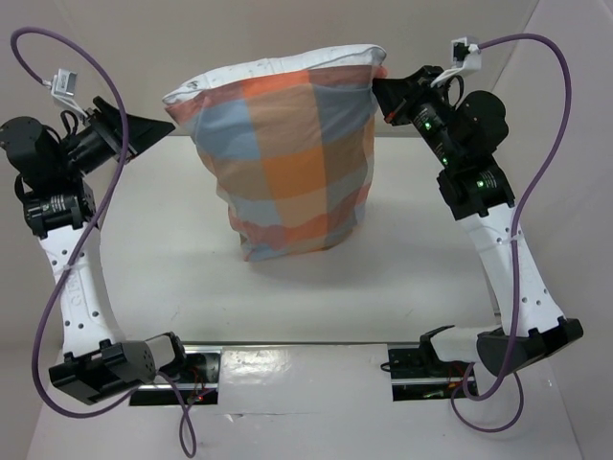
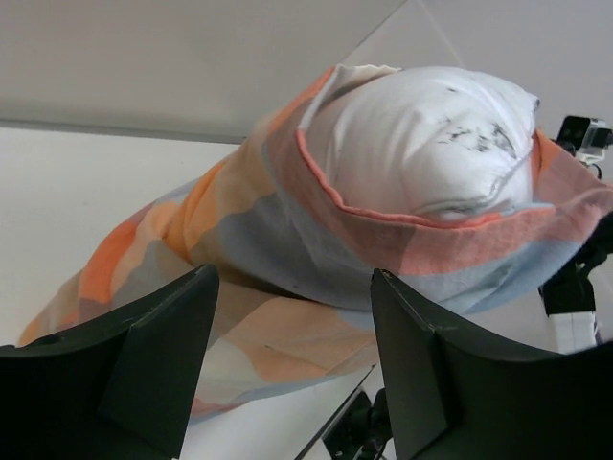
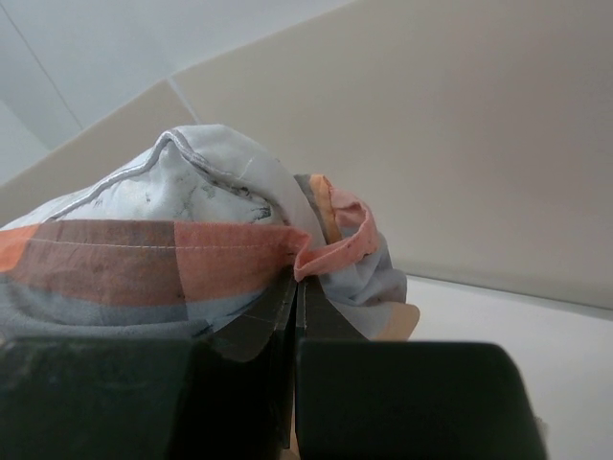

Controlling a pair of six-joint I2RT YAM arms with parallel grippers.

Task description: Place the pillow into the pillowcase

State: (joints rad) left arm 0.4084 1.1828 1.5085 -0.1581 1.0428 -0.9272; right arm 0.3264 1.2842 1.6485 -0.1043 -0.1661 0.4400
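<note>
Where I work, table [image 1: 402, 278]: smooth white, pale walls [image 1: 287, 24].
Pillowcase [image 1: 287, 163]: soft checks over plump pillow [image 2: 421, 134].
Left pincer [image 2: 292, 287]: gaping, empty.
Right pincer [image 3: 295, 280]: clamps its hem.

White table [image 1: 402, 278], plain matte top. Pillowcase [image 1: 287, 163] lower end rests on it near the middle, rest stands up off surface. Pillow [image 1: 278, 65] inside case, no direct table contact. My left arm base [image 1: 105, 369] and right arm base [image 1: 517, 350] at near edge.
</note>
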